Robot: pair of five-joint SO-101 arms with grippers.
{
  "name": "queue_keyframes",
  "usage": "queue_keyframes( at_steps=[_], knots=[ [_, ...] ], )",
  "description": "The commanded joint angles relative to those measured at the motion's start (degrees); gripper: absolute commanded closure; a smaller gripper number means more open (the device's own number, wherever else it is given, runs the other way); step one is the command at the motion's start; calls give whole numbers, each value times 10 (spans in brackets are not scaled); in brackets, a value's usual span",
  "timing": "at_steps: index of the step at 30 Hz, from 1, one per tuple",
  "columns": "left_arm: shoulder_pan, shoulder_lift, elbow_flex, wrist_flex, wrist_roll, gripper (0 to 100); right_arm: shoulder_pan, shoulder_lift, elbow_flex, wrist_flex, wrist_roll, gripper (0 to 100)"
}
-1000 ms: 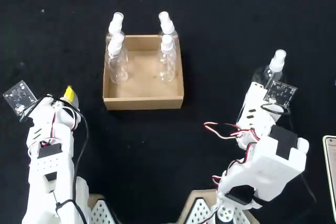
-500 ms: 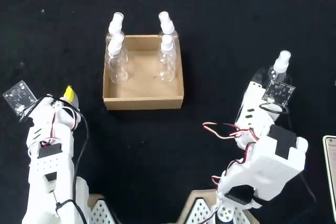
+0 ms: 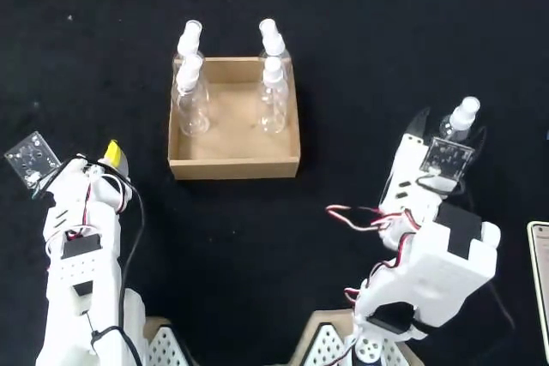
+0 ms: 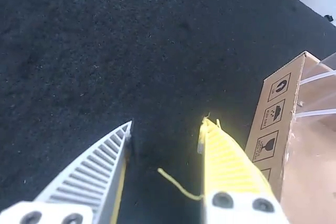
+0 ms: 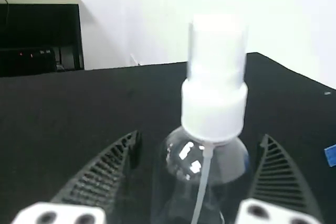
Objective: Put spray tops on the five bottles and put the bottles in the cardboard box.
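A brown cardboard box (image 3: 233, 165) sits left of centre on the black table. Two clear bottles (image 3: 190, 96) (image 3: 273, 92) with white spray tops stand inside it. Two more (image 3: 189, 39) (image 3: 271, 37) stand at its back wall; I cannot tell on which side. A fifth bottle (image 3: 463, 114) (image 5: 214, 103) with its spray top on stands upright at the right, between the fingers of my right gripper (image 3: 448, 130) (image 5: 199, 137), which is open, its jaws a little off the glass. My left gripper (image 3: 111, 159) (image 4: 166, 127) is open over bare cloth, beside the box's front left corner (image 4: 273, 124).
A white flat object (image 3: 540, 263) lies at the table's right edge, with a small blue thing (image 3: 546, 135) above it. Black cloth lies bare between the box and the right arm, and in front of the box.
The fifth bottle and my right gripper have shifted a little. The right fingers now stand wider apart around it. The left arm has not moved.
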Motion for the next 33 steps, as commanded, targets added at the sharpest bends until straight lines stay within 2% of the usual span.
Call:
queue_keyframes(
  at_steps=[1, 10, 13, 19, 29, 33],
  knots=[
    [-3, -16, -12, -12, 2, 819, -8, -3, 3, -21, 13, 709],
    [-3, -16, -12, -12, 2, 819, -1, -6, 25, -37, 11, 709],
    [-3, -16, -12, -12, 2, 819, 2, -18, 46, -53, -14, 709],
    [-3, -16, -12, -12, 2, 819, 2, -51, 44, -9, -19, 709],
    [-4, -16, -12, -18, 2, 819, 15, -129, 90, 1, -18, 709],
    [-6, -11, -5, -42, 2, 819, 18, -129, 58, 65, -19, 709]
  ],
)
